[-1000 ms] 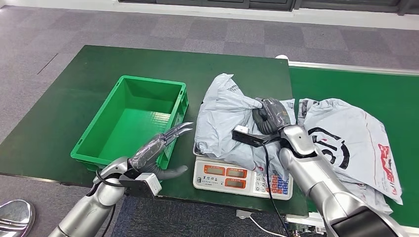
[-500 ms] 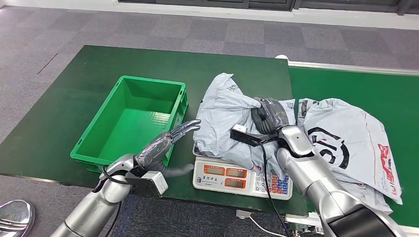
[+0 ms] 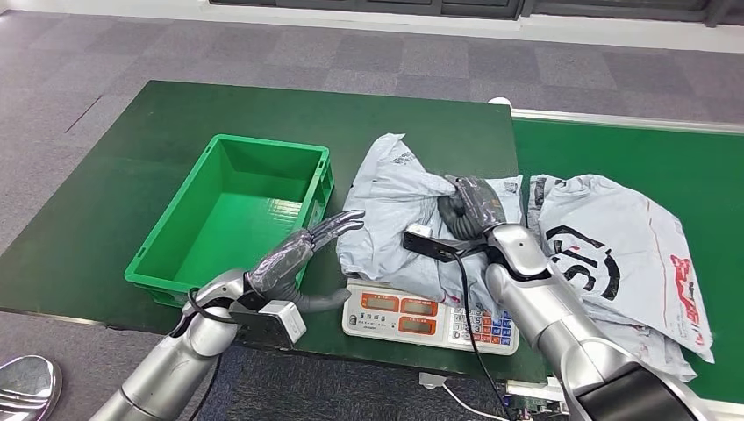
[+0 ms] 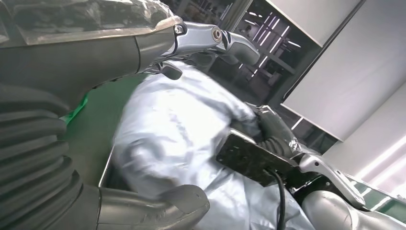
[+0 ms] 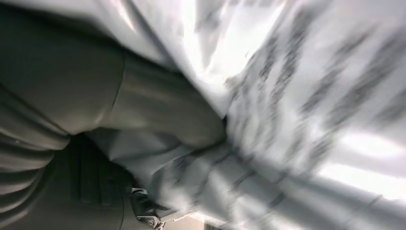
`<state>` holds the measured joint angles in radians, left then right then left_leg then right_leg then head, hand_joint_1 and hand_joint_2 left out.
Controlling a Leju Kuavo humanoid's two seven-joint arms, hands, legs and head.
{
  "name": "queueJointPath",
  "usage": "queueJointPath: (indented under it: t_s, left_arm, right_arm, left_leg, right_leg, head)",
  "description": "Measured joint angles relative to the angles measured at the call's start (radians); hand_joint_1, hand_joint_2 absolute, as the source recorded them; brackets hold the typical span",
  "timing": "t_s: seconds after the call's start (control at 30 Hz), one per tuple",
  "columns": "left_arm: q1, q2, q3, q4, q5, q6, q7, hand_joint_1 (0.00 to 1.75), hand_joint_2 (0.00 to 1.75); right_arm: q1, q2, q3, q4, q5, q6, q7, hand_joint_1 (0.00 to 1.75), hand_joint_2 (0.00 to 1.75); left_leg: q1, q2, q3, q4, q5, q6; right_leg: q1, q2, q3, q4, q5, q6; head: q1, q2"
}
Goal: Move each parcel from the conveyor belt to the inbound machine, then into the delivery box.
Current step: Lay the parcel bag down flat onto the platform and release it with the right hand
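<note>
A grey parcel [image 3: 399, 206] on the scale [image 3: 430, 314] is gripped by the right hand [image 3: 471, 206]; the left hand [image 3: 303, 250] is held spread beside it, near the green box [image 3: 175, 237].

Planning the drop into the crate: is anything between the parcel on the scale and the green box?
Only the left hand, open, at the parcel's box-side edge. The right hand grips the parcel on the scale; the green box stands open beside it.
</note>
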<state>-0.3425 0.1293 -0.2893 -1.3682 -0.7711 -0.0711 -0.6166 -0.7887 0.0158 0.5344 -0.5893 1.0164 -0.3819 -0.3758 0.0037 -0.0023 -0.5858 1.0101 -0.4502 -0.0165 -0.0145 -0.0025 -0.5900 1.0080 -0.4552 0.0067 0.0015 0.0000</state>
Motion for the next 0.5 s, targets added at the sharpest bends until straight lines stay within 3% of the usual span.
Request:
queueJointPath:
  t_s: [0.27, 0.5]
  left_arm:
    - [-0.007, -0.004, -0.001, 0.0, -0.006, -0.004, 0.006, 0.0, 1.75]
    - [-0.011, -0.003, -0.001, 0.001, -0.005, -0.008, 0.007, 0.0, 1.75]
  right_arm:
    - [-0.002, 0.012, 0.0, 0.011, -0.002, 0.009, 0.011, 0.0, 1.75]
    - [0.015, -0.009, -0.016, -0.022, -0.002, -0.006, 0.029, 0.0, 1.75]
  left_leg:
    - [0.0, 0.0, 0.0, 0.0, 0.0, 0.0]
    - [0.0, 0.001, 0.0, 0.0, 0.0, 0.0]
  right_leg:
    - [0.0, 0.0, 0.0, 0.0, 0.0, 0.0]
    - [0.0, 0.0, 0.0, 0.0, 0.0, 0.0]
  head:
    - [0.0, 0.0]
    - [0.0, 0.0]
